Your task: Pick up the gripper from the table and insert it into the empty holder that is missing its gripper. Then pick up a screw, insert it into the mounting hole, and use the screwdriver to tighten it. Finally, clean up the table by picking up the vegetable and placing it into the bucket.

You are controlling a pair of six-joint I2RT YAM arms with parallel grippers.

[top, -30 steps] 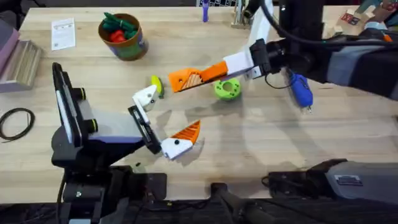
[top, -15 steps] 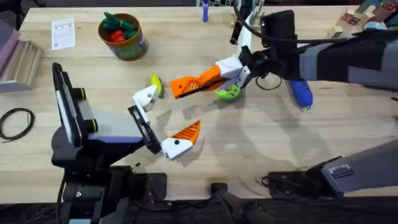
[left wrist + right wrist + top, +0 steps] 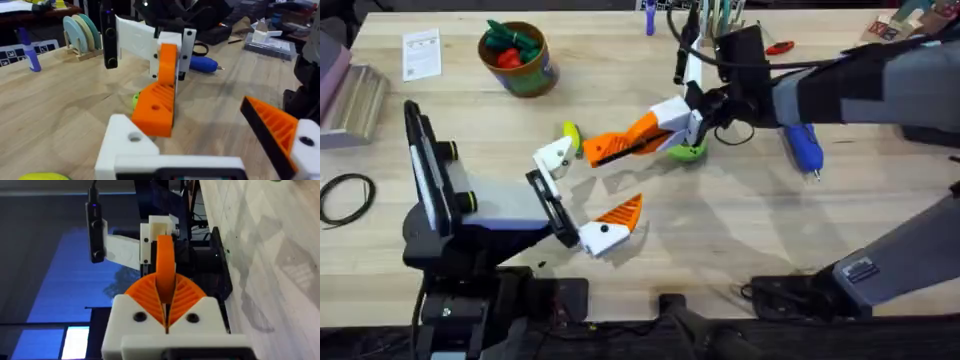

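I had the right gripper (image 3: 610, 147) clamped on the gripper (image 3: 159, 97), the orange ribbed wedge pinched edge-on between my pads, and was carrying it over the middle of the tabletop (image 3: 740, 240) toward the left gripper (image 3: 582, 195). That one sat with its fingers spread wide apart. One white mount carried its orange pad; the other, the holder (image 3: 554, 156), was bare, its dark hole showing. The wedge's tip hung just beside that bare mount, not yet seated as far as I could judge.

So I put myself in the first step. No screw was in. The screwdriver (image 3: 803, 146) lay untouched toward the right edge. The vegetable (image 3: 570, 133) lay right behind the holder, toward the far edge, and the bucket (image 3: 518, 60) stood near the far left corner with red and green toys already inside.

Room was tight around the holder, with the vegetable crowding one side and a green disc (image 3: 688, 150) under my right wrist. The near right part of the tabletop lay open for backing out.
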